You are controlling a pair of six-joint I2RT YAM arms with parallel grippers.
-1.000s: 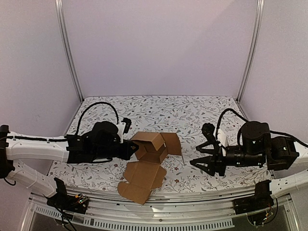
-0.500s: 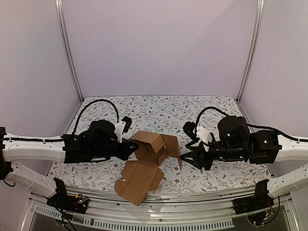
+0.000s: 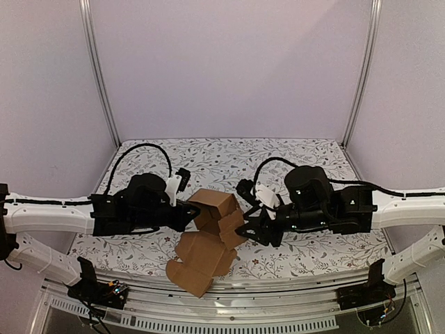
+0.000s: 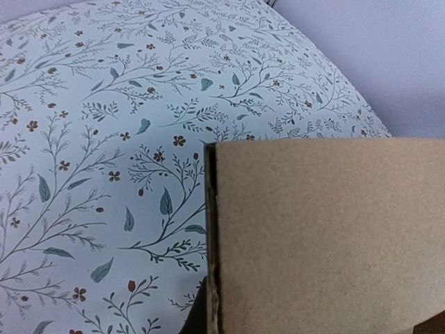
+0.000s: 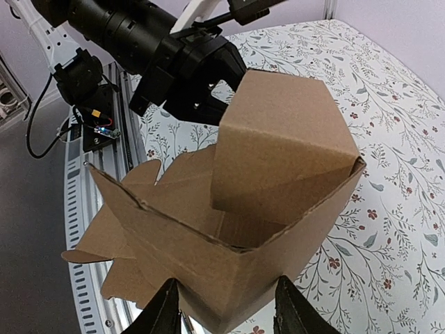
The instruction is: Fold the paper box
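The plain brown cardboard paper box (image 3: 219, 212) sits at the centre of the top view on the white worktop (image 3: 229, 156) printed with leaves and small flowers. It is partly folded. Its upper part stands as an open squarish shell, and a flat run of flaps spreads toward the lower middle of the frame and reaches past the worktop's near edge. The black left pincer (image 3: 188, 211) comes in from the left of the frame. Its jaws are together on the shell's left wall. In the left wrist view a cardboard panel (image 4: 327, 236) fills the lower right, its cut edge running straight down the middle over the patterned worktop (image 4: 104, 104). The black right pincer (image 3: 248, 226) meets the box from the right of the frame. In the right wrist view its two fingertips (image 5: 167, 309) stand apart at the bottom edge, with the box's near corner (image 5: 278, 153) between them. I cannot tell whether they press on the card. One flap leans inward over the open top, and the left pincer (image 5: 208, 97) shows behind it in the upper left.
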